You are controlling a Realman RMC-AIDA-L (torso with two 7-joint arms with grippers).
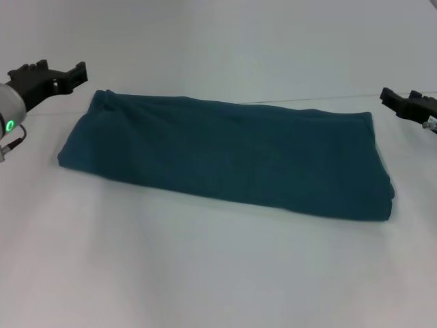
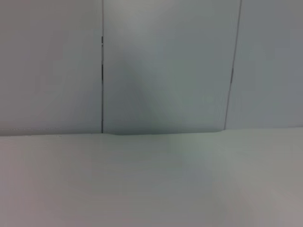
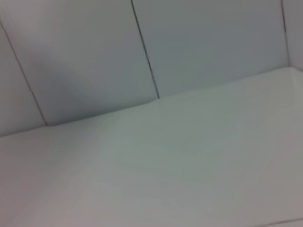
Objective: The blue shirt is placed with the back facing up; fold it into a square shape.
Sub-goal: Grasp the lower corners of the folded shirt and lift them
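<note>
- Large dark teal-blue shirt of soft matte fabric [image 1: 225, 157], folded into a long, wide band, flat on the white tabletop [image 1: 205, 273], running slantwise across the middle of the head view.
- Folded layers stacked at the shirt's right end, edges showing one above another; left end rounded and a little rumpled; a few soft creases along the far edge.
- Black left gripper [image 1: 65, 75] just off the shirt's far left corner, raised above the tabletop, not touching the cloth, holding nothing; fingers pointed toward the shirt; they are apart and opening.
- Grey wrist housing with a green lit ring [image 1: 9, 125] behind that gripper, farther out from the shirt.
- Black right gripper [image 1: 403, 104] off the shirt's far right corner, clear of the cloth, holding nothing; fingers parted and opening.
- Pale panelled wall [image 1: 239, 41] behind the shirt; in both wrist views only this wall [image 2: 165, 61] [image 3: 213, 42] and bare tabletop [image 2: 142, 179] [image 3: 189, 165].
</note>
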